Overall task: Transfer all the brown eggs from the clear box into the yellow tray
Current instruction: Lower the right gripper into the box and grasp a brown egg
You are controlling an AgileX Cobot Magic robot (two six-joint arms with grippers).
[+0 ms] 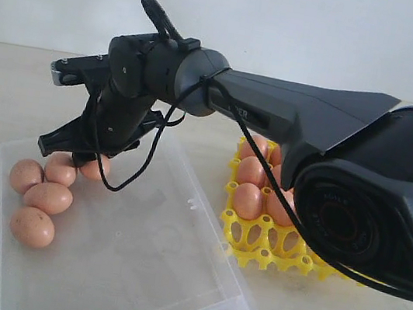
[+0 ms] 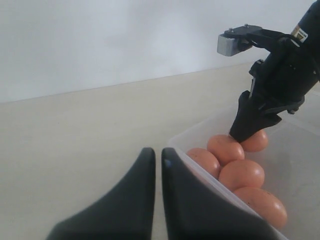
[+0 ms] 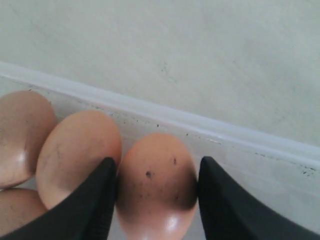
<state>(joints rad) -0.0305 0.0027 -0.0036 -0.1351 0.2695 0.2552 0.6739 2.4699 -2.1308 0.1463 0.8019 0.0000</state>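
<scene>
Several brown eggs [image 1: 48,197] lie in the left end of the clear box [image 1: 195,279]. My right gripper [image 1: 73,153] reaches across into that end. In the right wrist view its fingers [image 3: 100,195] press both sides of one speckled egg [image 3: 156,190], with a neighbouring egg [image 3: 75,155] against one finger. The yellow tray [image 1: 263,246] stands right of the box, with eggs [image 1: 247,200] in its far cups; the arm hides much of it. My left gripper [image 2: 154,155] is shut on nothing, high over the table, away from the box.
The right arm's dark body [image 1: 373,197] fills the right of the exterior view. The box's low rim [image 3: 200,127] runs just beyond the held egg. A loose black cable [image 1: 120,181] hangs from the wrist over the box.
</scene>
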